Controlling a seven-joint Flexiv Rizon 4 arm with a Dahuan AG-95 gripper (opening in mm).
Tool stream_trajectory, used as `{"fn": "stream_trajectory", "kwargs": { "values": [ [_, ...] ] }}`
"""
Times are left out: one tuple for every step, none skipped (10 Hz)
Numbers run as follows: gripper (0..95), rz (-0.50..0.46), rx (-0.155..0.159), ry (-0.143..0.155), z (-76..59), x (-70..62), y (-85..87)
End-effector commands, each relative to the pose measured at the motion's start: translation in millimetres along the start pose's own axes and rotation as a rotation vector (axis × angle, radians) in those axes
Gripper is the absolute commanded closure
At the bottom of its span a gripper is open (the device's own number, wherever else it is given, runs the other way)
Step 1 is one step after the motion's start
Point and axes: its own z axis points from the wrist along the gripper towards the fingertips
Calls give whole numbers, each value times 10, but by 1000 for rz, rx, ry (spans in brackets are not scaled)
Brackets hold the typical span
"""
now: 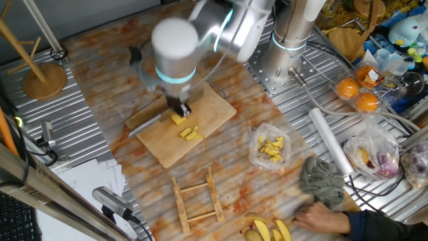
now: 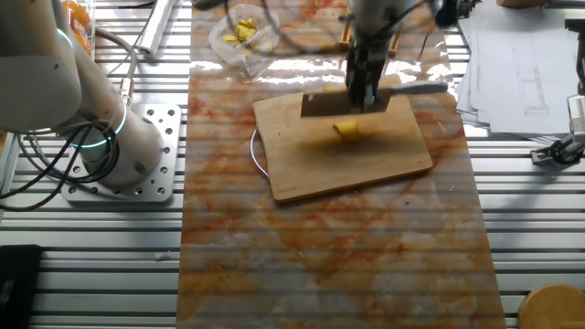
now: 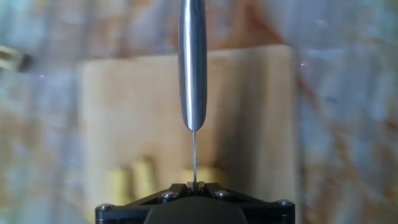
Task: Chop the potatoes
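Note:
A wooden cutting board (image 1: 215,107) lies mid-table. On it are the potatoes: a pale-yellow chunk (image 1: 177,120) under the knife and a few short yellow sticks (image 1: 191,133) beside it. My gripper (image 1: 179,107) is shut on a knife whose blade (image 1: 144,124) points right along the board. In the other fixed view the gripper (image 2: 364,87) holds the knife (image 2: 324,103) just above a potato piece (image 2: 347,131) on the board (image 2: 347,174). In the hand view, the gripper (image 3: 194,185) clamps the blade's spine; the steel handle (image 3: 193,62) points away, and blurred potato pieces (image 3: 140,177) lie below.
A clear tub of yellow chunks (image 1: 271,148) lies right of the board. A small wooden rack (image 1: 197,197) sits in front. A person's hand (image 1: 321,217), a grey cloth (image 1: 323,179) and yellow wedges (image 1: 271,231) are at the front right. The arm's base (image 2: 119,155) stands beside the mat.

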Motion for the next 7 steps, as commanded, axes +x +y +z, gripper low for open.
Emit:
{"fn": "stream_trajectory", "kwargs": {
  "values": [
    [950, -1, -46, 4, 28, -40, 18],
    [950, 4, -66, 3, 28, -40, 19],
    [950, 5, -86, 1, 32, -43, 20],
    [950, 7, -108, -2, 33, -44, 21],
    [950, 0, -122, -5, 33, -43, 21],
    [950, -2, -121, -5, 41, -35, 27],
    [950, -5, -122, -6, 52, -30, 35]
  ]
}}
